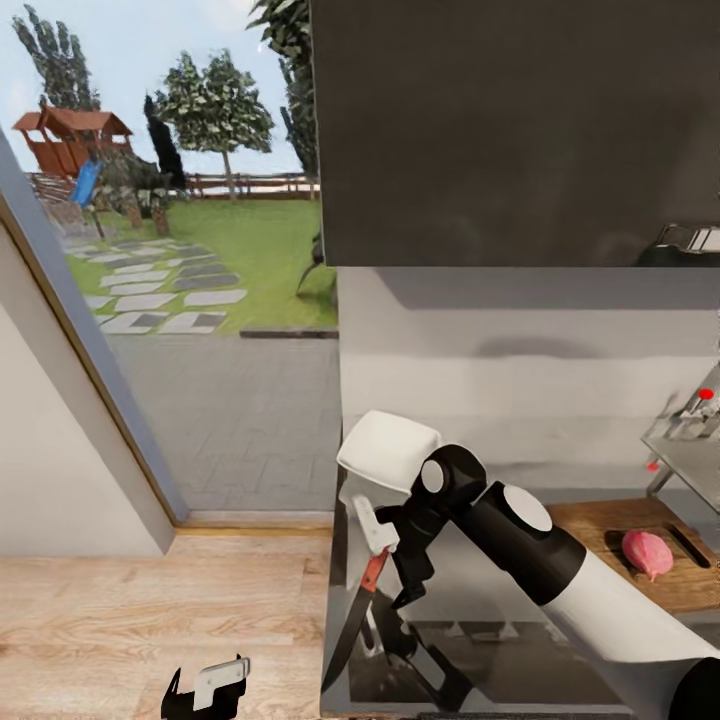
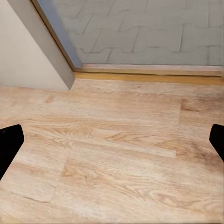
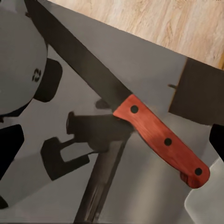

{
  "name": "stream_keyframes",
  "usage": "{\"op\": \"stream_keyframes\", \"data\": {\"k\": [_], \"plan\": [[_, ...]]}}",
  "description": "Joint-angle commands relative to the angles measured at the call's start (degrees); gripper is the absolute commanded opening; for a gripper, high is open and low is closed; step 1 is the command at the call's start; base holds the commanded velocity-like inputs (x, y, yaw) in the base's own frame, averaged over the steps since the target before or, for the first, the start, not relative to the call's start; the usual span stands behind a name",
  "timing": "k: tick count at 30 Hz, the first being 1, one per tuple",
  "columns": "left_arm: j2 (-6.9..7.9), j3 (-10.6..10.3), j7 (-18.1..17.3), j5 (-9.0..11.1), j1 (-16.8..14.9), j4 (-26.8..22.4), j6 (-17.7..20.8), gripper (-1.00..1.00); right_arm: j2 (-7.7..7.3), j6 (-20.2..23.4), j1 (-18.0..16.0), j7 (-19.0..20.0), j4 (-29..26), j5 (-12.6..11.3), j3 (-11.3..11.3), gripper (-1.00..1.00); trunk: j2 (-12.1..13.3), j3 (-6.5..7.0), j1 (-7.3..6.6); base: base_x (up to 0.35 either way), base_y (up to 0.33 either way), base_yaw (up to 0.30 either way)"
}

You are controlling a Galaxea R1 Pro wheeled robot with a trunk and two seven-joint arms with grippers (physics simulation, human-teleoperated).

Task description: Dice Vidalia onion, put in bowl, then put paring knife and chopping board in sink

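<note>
A: Where is the right gripper (image 1: pixel 385 545)?

B: Over the left end of the grey countertop (image 1: pixel 490 590), just in front of the white bowl (image 1: pixel 390 450). Its fingers (image 3: pixel 10 149) stand apart on either side of the paring knife (image 3: pixel 140 123), not closed on it.

A: And the knife itself?

B: It lies on the countertop beside the bowl, red-orange handle toward the bowl, dark blade pointing toward the counter's front edge. In the head view it shows at (image 1: pixel 358 600).

A: The Vidalia onion?

B: The Vidalia onion (image 1: pixel 648 553) sits whole on the chopping board (image 1: pixel 600 530), next to the board's slot handle, well to the right of the knife. The sink (image 1: pixel 690 435) with its red-knobbed tap is behind the board.

A: The left gripper?

B: The left gripper (image 1: pixel 205 690) hangs low over the wood plank floor (image 2: pixel 116 154), fingers spread wide, empty.
</note>
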Motion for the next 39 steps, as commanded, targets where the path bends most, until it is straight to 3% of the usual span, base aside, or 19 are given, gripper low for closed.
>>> {"op": "stream_keyframes", "data": {"k": [1, 12, 19, 39], "plan": [[-0.06, -0.5, 0.2, 0.3, -0.1, 0.2, -0.3, 1.0, -0.07, 0.1, -0.1, 0.2, 0.1, 0.2, 0.1, 1.0, 0.3, -0.02, -0.2, 0.0, 0.0, -0.068], [-0.06, -0.5, 0.1, 0.3, -0.1, 0.2, -0.2, 1.0, -2.67, -2.5, -0.1, 0.2, 0.6, 0.0, 0.1, 1.0, 4.7, 0.97, -2.61, 0.0, 0.0, -0.067], [-0.13, -0.6, 0.1, 0.3, -0.1, 0.2, -0.2, 1.0, -4.21, -4.4, -0.1, 0.2, 0.6, -0.1, 0.1, 1.0, 4.7, 0.41, -2.61, 0.0, 0.0, -0.011], [-0.2, -0.6, 0.1, 0.3, -0.1, 0.2, -0.3, 1.0, -3.9, -6.7, -0.1, 0.2, 0.6, -0.1, 0.0, 1.0, 4.7, -1.19, -2.61, 0.0, 0.0, 0.0]]}}
